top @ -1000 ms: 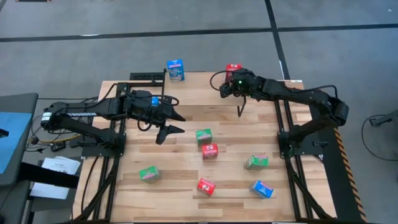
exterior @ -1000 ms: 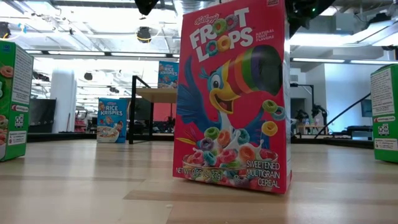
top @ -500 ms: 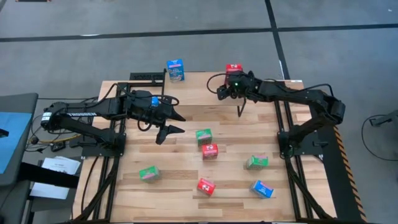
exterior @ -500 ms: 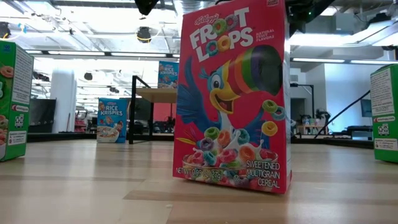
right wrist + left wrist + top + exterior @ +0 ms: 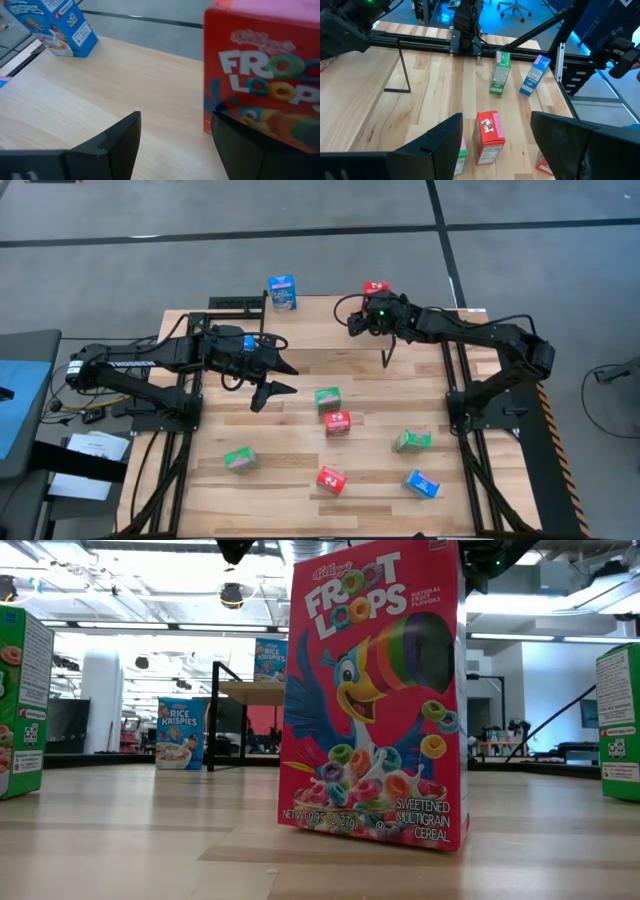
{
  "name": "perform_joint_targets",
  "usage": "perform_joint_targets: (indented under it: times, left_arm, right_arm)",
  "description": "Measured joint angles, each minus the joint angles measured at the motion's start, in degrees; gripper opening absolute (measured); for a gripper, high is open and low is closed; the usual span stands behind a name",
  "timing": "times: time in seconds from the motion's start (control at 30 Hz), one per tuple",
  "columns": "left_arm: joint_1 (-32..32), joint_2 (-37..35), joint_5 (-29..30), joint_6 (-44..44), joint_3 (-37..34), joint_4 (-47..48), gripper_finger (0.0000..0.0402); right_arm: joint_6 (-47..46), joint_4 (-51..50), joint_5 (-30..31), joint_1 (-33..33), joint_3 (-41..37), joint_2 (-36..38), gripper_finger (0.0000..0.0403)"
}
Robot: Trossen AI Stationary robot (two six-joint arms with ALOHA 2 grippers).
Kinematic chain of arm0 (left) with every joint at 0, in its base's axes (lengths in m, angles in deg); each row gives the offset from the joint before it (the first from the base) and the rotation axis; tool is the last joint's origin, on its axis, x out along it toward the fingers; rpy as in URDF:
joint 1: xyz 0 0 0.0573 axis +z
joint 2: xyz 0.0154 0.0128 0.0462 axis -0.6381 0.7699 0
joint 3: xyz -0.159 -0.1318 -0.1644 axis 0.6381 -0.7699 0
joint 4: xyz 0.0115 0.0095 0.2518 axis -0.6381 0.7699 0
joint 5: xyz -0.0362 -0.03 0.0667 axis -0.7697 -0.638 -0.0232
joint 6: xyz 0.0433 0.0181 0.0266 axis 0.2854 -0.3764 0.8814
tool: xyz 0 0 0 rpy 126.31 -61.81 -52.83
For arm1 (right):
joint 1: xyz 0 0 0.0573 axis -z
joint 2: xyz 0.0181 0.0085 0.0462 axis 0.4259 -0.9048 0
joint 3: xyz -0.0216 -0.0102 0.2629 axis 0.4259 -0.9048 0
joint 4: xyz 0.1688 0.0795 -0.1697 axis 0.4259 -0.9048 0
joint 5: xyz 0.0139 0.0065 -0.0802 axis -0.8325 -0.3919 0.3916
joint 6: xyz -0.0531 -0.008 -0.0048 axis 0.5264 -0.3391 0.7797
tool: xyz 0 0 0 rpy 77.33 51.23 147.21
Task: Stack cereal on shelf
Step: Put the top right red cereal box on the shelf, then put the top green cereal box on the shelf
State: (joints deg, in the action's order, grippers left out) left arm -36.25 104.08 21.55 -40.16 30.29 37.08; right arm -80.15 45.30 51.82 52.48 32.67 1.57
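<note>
Red boxes (image 5: 337,421) three, green (image 5: 327,398) three, blue (image 5: 283,293) three.

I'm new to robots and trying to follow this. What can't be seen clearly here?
- High view: print on the scattered boxes, such as the green box, is too small to read.
- Low view: a red box up close hides the table behind it.
- Right wrist view: the red box is blurred and cut off.

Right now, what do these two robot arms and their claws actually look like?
Both arms are dark, jointed and slim, with black cables looped along them. The right arm carries a small green light. The left gripper and right gripper each end in two flat, black, wedge-shaped fingers.
</note>
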Motion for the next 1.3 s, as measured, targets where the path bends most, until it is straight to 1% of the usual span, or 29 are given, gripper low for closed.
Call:
perform_joint_targets:
  times: [0.23,0.43,0.67,0.73,0.87,1.1,1.3]
  left_arm:
    - [0.0,0.0,0.0,0.0,0.0,0.0,0.0224]
    - [0.0,0.0,0.0,0.0,0.0,0.0,0.0224]
    - [0.0,0.0,0.0,0.0,0.0,0.0,0.0224]
    - [0.0,0.0,0.0,0.0,0.0,0.0,0.0224]
    - [0.0,0.0,0.0,-0.7,0.0,0.0,0.0224]
    - [0.0,0.0,0.0,-1.4,0.0,0.0,0.0224]
    - [0.0,0.0,0.0,-3.2,0.0,0.0,0.0224]
  right_arm:
    - [0.8,0.1,0.0,0.3,0.0,0.0,0.0265]
    - [0.9,-2.4,-0.5,-0.3,0.0,0.0,0.0265]
    - [0.7,-4.9,-6.8,-0.7,0.0,0.1,0.0265]
    - [0.8,-5.9,-9.6,-0.9,0.0,1.0,0.0265]
    - [0.8,-7.7,-13.4,-2.0,0.0,3.6,0.0265]
    - [1.1,-9.7,-14.3,-5.6,0.0,9.7,0.0265]
    - [3.7,-10.5,-15.5,-8.8,0.0,14.4,0.0265]
